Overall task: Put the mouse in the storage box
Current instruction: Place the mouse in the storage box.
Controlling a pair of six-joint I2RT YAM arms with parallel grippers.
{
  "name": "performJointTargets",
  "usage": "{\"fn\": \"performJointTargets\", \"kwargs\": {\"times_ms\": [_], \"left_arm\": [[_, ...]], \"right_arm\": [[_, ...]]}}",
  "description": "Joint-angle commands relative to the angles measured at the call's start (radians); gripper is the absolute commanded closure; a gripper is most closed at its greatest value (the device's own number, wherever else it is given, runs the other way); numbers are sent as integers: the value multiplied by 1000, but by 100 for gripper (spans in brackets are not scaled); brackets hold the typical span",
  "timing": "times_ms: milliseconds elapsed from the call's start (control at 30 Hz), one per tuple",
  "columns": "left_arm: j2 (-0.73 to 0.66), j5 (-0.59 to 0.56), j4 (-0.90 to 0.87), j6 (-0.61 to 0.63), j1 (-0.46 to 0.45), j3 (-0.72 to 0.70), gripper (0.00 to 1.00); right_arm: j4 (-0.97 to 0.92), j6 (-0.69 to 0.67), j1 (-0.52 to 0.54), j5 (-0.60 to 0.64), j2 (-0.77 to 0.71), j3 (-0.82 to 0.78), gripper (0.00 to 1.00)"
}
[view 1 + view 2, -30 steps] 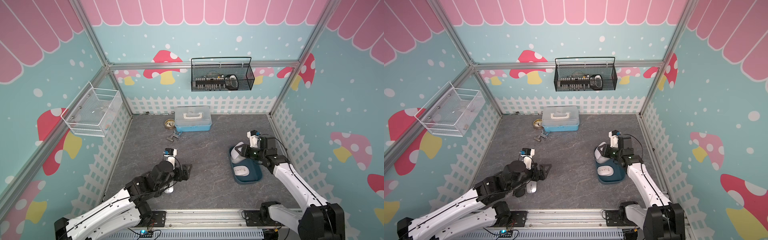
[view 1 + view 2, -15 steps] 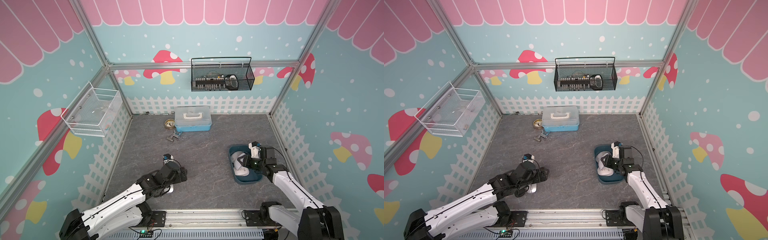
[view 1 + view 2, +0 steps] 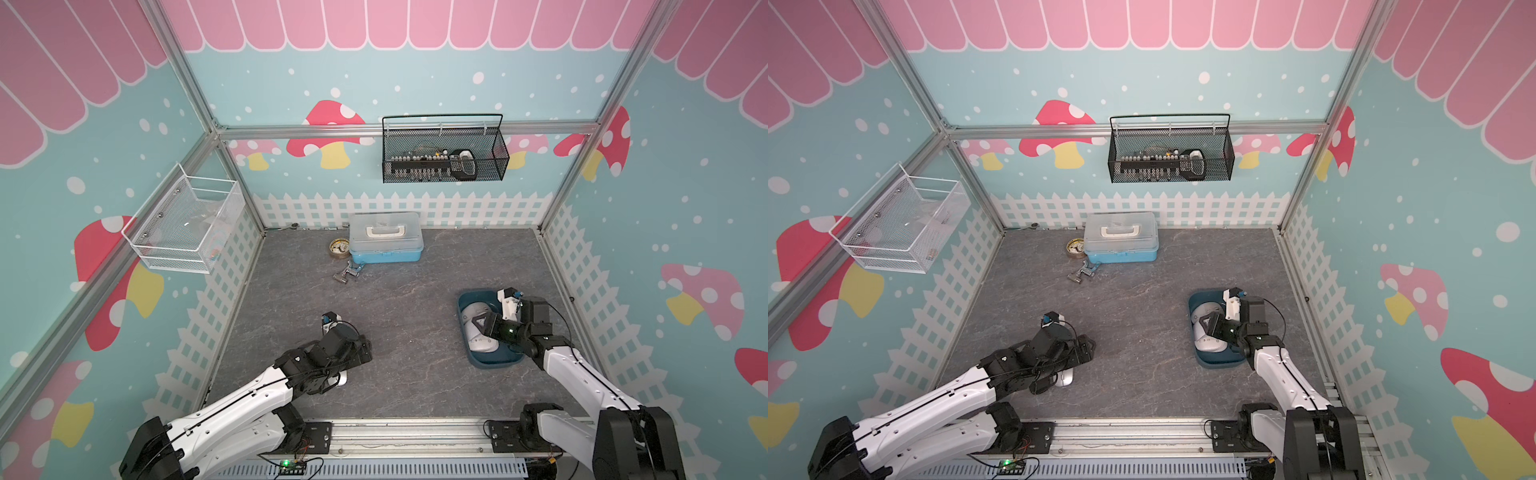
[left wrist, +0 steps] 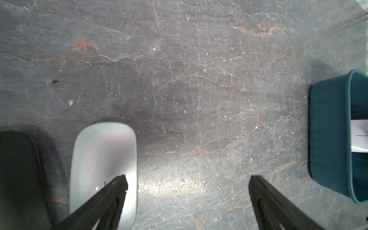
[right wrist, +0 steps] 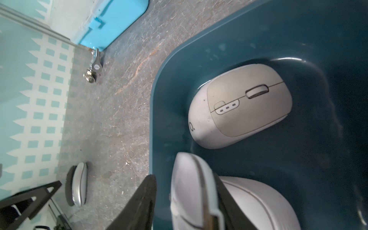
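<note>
Inside the shallow dark-teal plastic storage box (image 3: 494, 360), the R gripper (image 5: 183, 176) is standing w/ jaws parted round the white plastic mouse (image 5: 191, 199), lying edgewise in the box, one finger clear of it; the L gripper (image 4: 188, 179) is hovering wide open, one finger above a flat silver mouse (image 4: 99, 155) on the grey table (image 4: 199, 79).

Four pale mice (image 5: 239, 105) (image 5: 191, 191) (image 5: 258, 205) (image 5: 78, 185), one storage box (image 5: 154, 119), two claws (image 4: 188, 177) (image 5: 183, 176), two baskets (image 3: 494, 166) (image 3: 183, 232), one case (image 3: 386, 241).

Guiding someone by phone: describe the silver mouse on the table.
On the grey table, look front-left, under the open left gripper. The silver mouse lies flat there, smooth with no visible buttons, unlike the wheeled mouse in the storage box.
</note>
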Motion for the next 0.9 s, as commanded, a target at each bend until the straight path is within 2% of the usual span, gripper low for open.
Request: {"fn": "performJointTargets", "kwargs": {"times_ms": [0,133,300,400,467,600,867], "left_arm": [[5,3,-19,-14,9,-13,1],[31,-2,-34,-35,17,-9,1],[81,-7,-79,-87,36,-3,1],[100,13,-87,-100,52,4,1],[104,16,-96,-98,62,15,1],[105,10,-114,-108,76,24,1],[138,-6,-122,-118,100,24,1]], "right_arm": [[26,-10,-13,-8,14,-12,47],[-18,-29,-21,55,-1,5,36],[-125,-68,-21,249,-39,53,24],[-169,-70,-21,366,-68,72,10],[-185,-63,-21,398,-85,78,7],[-188,-46,-21,384,-136,82,7],[-98,12,-21,225,-254,35,8]]}}
